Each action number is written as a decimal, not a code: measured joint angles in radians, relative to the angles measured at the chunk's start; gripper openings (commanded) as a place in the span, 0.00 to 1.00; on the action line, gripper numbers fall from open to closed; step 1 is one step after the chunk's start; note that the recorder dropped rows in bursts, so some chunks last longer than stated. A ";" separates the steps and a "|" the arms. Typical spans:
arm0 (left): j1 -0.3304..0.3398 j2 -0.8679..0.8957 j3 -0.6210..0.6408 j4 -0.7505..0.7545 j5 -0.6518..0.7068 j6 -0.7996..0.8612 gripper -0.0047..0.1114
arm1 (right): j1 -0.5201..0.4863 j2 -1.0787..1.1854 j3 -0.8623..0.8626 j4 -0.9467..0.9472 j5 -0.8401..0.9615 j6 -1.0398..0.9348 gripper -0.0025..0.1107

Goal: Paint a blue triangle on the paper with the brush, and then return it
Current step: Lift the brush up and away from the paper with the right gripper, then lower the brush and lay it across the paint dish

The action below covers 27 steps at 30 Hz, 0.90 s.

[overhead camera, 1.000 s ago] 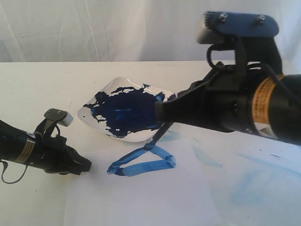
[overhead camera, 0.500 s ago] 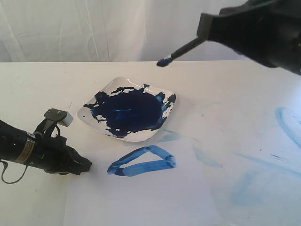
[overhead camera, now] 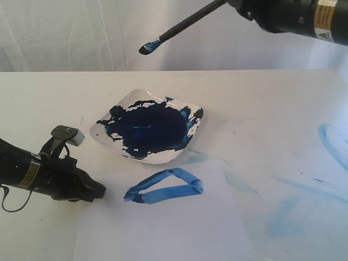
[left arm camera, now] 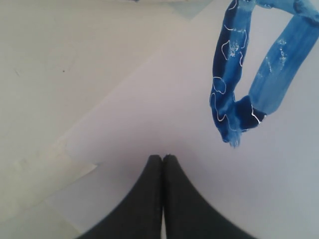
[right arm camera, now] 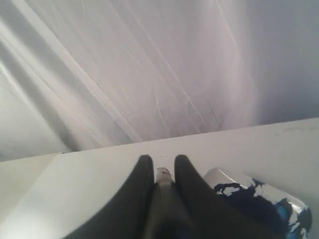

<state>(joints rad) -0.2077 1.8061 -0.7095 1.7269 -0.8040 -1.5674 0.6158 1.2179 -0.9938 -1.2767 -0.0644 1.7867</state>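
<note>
The blue triangle (overhead camera: 163,187) lies painted on the paper (overhead camera: 179,228), just in front of the dish; the left wrist view shows one corner of the blue triangle (left arm camera: 244,94) on the paper (left arm camera: 149,114). My right gripper (right arm camera: 163,162) is high above the table at the upper right of the exterior view, shut on the brush (overhead camera: 182,25). The brush's blue-stained tip points left, in the air above the dish. The brush (right arm camera: 164,175) shows between the fingers in the right wrist view. My left gripper (overhead camera: 100,190) is shut and empty, resting at the paper's left edge; the left gripper (left arm camera: 163,157) has its tips together.
A white square dish (overhead camera: 103,120) holding a dark blue paint pool (overhead camera: 149,129) sits behind the paper; the dish (right arm camera: 219,177) also appears in the right wrist view. Pale blue smears (overhead camera: 304,201) mark the tabletop at the right. A white curtain hangs behind the table.
The right gripper has lifted the brush from the triangle's top corner high into the air, up and to the right; the brush tip now hangs above the dish. The left arm has stayed still.
</note>
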 measured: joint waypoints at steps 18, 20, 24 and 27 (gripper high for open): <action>0.000 0.000 0.000 0.000 0.000 0.000 0.04 | -0.216 0.394 -0.008 0.107 -0.388 0.300 0.02; 0.000 0.000 0.000 0.000 0.000 0.000 0.04 | -0.216 0.422 -0.008 0.135 -0.387 0.300 0.02; 0.000 0.000 0.000 0.000 0.000 0.000 0.04 | -0.216 0.485 -0.008 0.172 -0.387 0.305 0.02; 0.000 0.000 0.000 0.000 0.000 0.000 0.04 | -0.216 0.530 -0.008 0.219 -0.387 0.305 0.02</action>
<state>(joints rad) -0.2077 1.8061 -0.7095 1.7269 -0.8040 -1.5674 0.4001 1.7477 -1.0017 -1.0580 -0.4517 2.0914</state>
